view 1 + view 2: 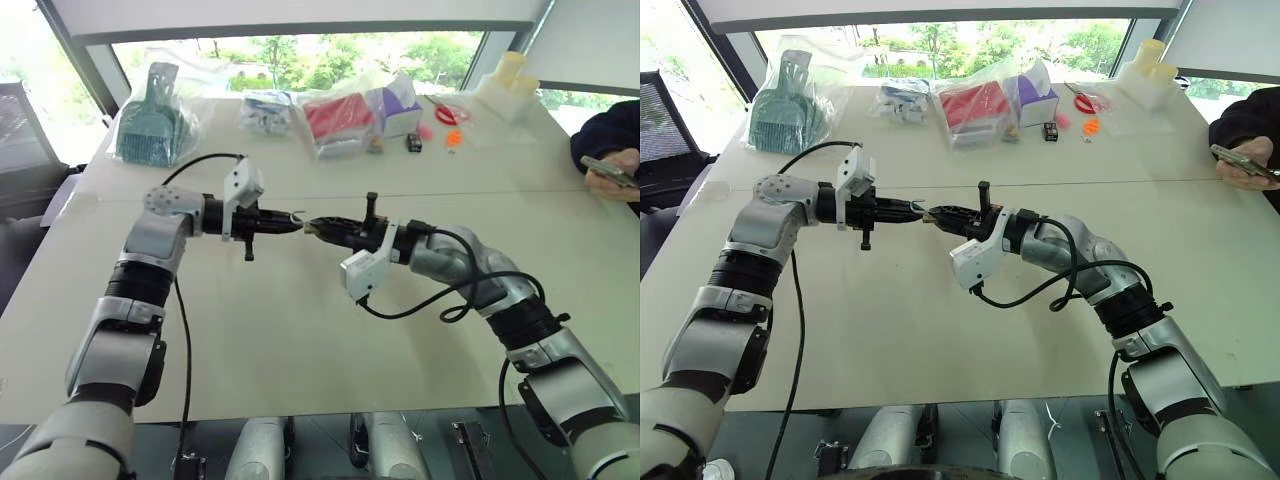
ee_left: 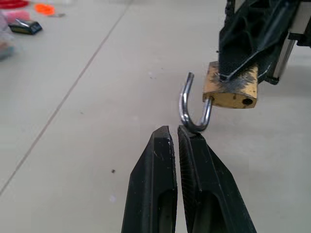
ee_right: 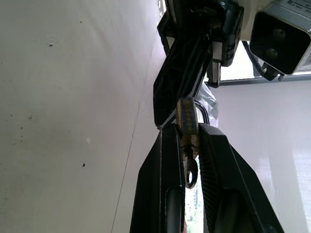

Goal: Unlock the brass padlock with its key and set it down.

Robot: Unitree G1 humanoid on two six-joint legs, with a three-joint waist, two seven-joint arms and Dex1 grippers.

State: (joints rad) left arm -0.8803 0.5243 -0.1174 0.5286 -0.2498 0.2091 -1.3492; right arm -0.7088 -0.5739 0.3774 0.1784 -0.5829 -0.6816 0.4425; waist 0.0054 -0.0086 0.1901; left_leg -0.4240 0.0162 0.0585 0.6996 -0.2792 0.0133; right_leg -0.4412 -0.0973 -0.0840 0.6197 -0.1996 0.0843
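Along the top of the frame, on the far side of the table (image 1: pixel 300 330), three clear bags are sitting in a row: one holding a teal dustpan (image 1: pixel 148 115), one holding small white and blue items (image 1: pixel 266 108), one holding red and purple packs (image 1: pixel 355 115). At mid-frame, two grippers are meeting tip to tip above the tabletop. The right gripper (image 3: pixel 187 145) is clamping the brass padlock (image 2: pixel 231 87), a scuffed yellowish block whose silvery shackle (image 2: pixel 193 104) is hanging open, one leg free. The key (image 3: pixel 190 170) is sticking out of the lock between the right fingers. The left gripper (image 2: pixel 176 138) is pinched closed, its tips touching the shackle's bend.
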